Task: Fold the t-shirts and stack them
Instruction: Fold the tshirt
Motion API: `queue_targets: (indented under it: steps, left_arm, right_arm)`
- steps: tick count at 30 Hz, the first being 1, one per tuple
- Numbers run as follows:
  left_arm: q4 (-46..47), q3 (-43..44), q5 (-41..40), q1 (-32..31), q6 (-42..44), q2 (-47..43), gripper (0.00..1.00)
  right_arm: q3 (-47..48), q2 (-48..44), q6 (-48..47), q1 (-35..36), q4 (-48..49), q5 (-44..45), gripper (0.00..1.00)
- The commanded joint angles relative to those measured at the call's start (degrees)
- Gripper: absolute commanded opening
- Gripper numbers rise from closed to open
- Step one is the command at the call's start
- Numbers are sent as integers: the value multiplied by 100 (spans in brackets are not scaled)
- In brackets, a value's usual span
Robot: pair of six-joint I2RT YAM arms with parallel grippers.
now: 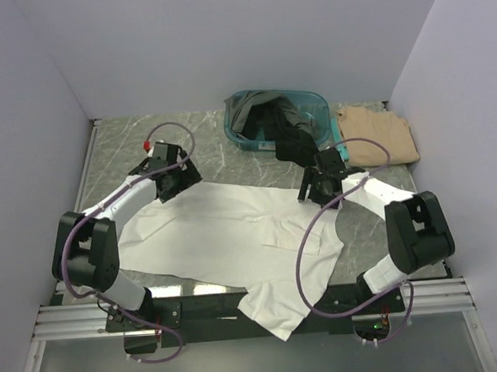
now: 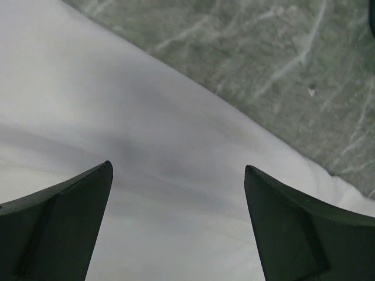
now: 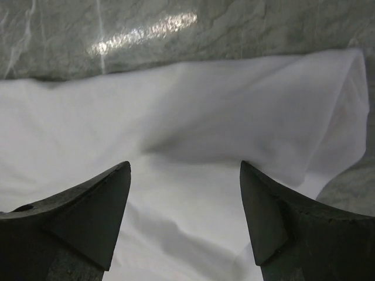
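Observation:
A large white t-shirt (image 1: 234, 233) lies spread across the middle of the marble table, one corner hanging over the near edge. My left gripper (image 1: 171, 189) is open just above the shirt's far left edge; the left wrist view shows white cloth (image 2: 146, 152) between the spread fingers. My right gripper (image 1: 316, 192) is open above the shirt's far right edge, with white cloth (image 3: 234, 117) under it. A folded tan t-shirt (image 1: 380, 136) lies at the far right. Dark t-shirts (image 1: 270, 117) fill the teal basket.
A teal plastic basket (image 1: 317, 100) stands at the far middle, right behind my right gripper. Bare marble table (image 1: 119, 143) shows at the far left. White walls close in the left, right and back.

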Motion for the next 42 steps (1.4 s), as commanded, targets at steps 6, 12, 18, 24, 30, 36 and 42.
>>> queue_targets:
  steps: [6, 12, 18, 24, 30, 36, 42]
  left_arm:
    - [665, -251, 403, 819, -119, 480, 99]
    - [754, -172, 623, 1048, -31, 911, 99]
    - [657, 30, 685, 1127, 13, 1175, 100]
    - [534, 293, 667, 1163, 13, 1342, 99]
    - [508, 469, 615, 1198, -13, 1465, 99]
    - [350, 776, 474, 1312, 40, 1571, 99]
    - [25, 1076, 114, 1339, 49, 1105, 99]
  right_arm:
    - [703, 856, -529, -203, 293, 459, 81]
    - [1055, 1349, -915, -476, 345, 337, 80]
    - [1564, 1736, -1372, -546, 319, 179, 78]
    - [2224, 2140, -1680, -625, 117, 258, 78]
    - [2655, 2431, -1821, -678, 20, 223, 78]
    - [2690, 2361, -1900, -696, 55, 346, 78]
    - [2462, 1782, -1822, -705, 64, 477, 79]
